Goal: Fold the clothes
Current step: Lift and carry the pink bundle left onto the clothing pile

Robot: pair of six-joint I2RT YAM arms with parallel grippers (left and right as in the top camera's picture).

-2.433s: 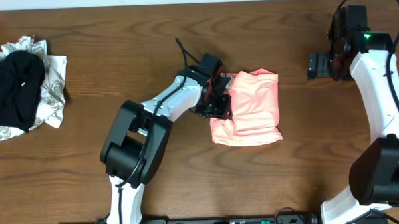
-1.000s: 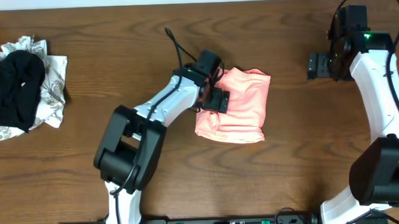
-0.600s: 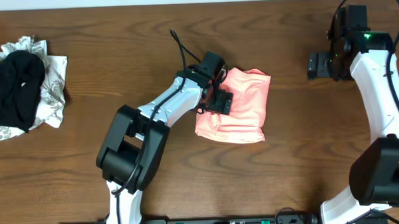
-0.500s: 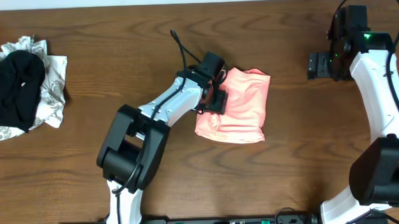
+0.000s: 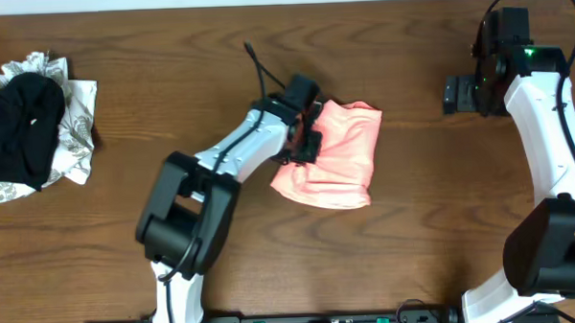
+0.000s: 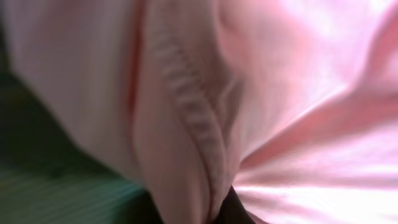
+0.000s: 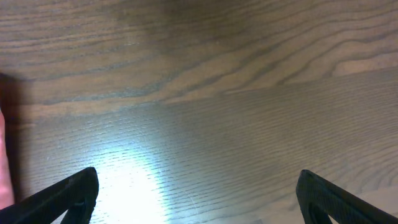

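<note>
**Operator:** What does the overhead view give me?

**Spotter:** You have one salmon-pink T-shirt (image 5: 331,158), folded into a bundle, near the middle of the frame on the brown table (image 5: 415,243). Your left gripper (image 5: 304,144) sits at its left edge, touching the cloth. Your right gripper (image 5: 458,93) is at the upper right, well apart from the shirt. At the upper left you have a pile: one black garment (image 5: 22,123) lying on one patterned white cloth (image 5: 75,121).

**Operator:** And my left wrist?

**Spotter:** It shows you the close-up the overhead view cannot. Pink fabric fills nearly the whole frame, and a stitched hem (image 6: 186,118) runs down the middle. The folds draw together at a dark tip at the bottom centre. Your left fingers are squeezed fully together, pinching the shirt's edge.

**Operator:** Right wrist?

**Spotter:** Here you can judge that hand up close. Two dark fingertips (image 7: 68,196) sit in the lower corners, spread as wide as they go. Between them is only wood grain with a bright glare patch, so that hand holds nothing.

**Operator:** The count?

**Spotter:** You have one pink shirt, two grippers and two other cloths.
</note>
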